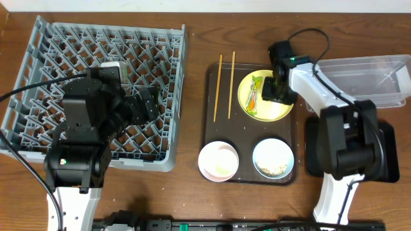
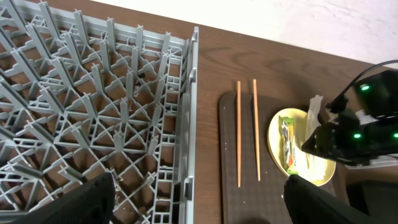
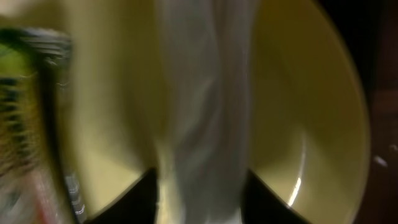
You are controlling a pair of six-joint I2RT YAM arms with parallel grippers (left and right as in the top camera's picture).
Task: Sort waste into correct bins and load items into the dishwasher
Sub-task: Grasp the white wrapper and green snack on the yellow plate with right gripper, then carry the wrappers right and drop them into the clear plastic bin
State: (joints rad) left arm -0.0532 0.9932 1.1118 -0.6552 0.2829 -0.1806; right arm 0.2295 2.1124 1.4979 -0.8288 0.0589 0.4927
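While the right gripper (image 1: 277,90) is positioned over the one yellow plate (image 1: 276,111), its fingers appear to clamp the single white napkin (image 3: 202,112); blur limits certainty. One snack wrapper (image 1: 255,93) lies on the same plate. Two chopsticks (image 1: 218,86) lie parallel on one brown serving tray (image 1: 247,138), alongside one white bowl (image 1: 218,160) and one light blue bowl (image 1: 273,151) containing rice scraps (image 1: 275,168). One grey dish rack (image 1: 38,64) stands at left; the left gripper (image 2: 198,193) hangs above it, jaws spread wide. One clear tub (image 1: 366,77) and one black tray (image 1: 385,147) stand at right. Surface: dark wood-grain table (image 1: 192,192). Behind it: a pale wall (image 2: 280,18).
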